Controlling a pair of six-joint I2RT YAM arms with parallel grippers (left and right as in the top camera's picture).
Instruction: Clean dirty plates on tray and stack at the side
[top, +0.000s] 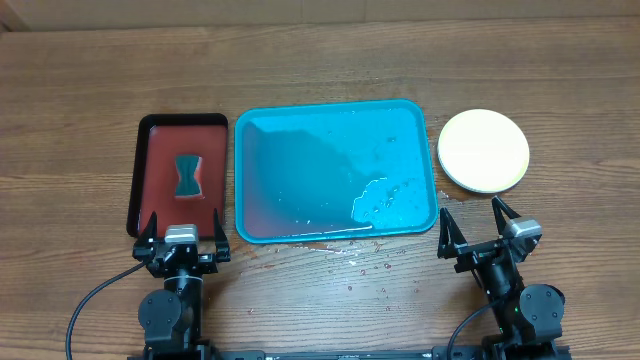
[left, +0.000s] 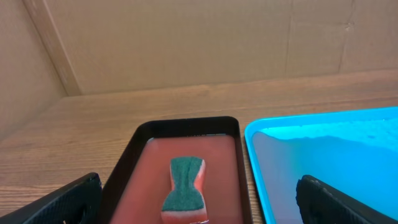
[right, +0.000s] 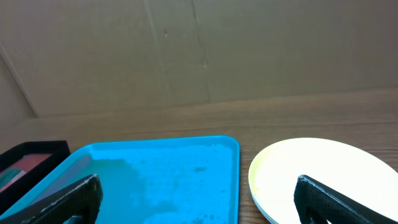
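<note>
The bright blue tray (top: 334, 170) lies in the middle of the table, wet, with no plate on it; it also shows in the left wrist view (left: 323, 155) and the right wrist view (right: 155, 180). The plates (top: 483, 150) sit stacked on the table right of the tray, yellow-green rim on top, white centre without smears; the stack shows in the right wrist view (right: 317, 171). My left gripper (top: 183, 240) is open and empty near the table's front edge, below the dark red tray. My right gripper (top: 488, 232) is open and empty, just in front of the stack.
A dark red, black-rimmed tray (top: 180, 172) lies left of the blue tray, holding a green and orange sponge (top: 187, 175), also in the left wrist view (left: 185, 190). Water drops (top: 365, 265) lie on the wood in front of the blue tray. A cardboard wall stands behind the table.
</note>
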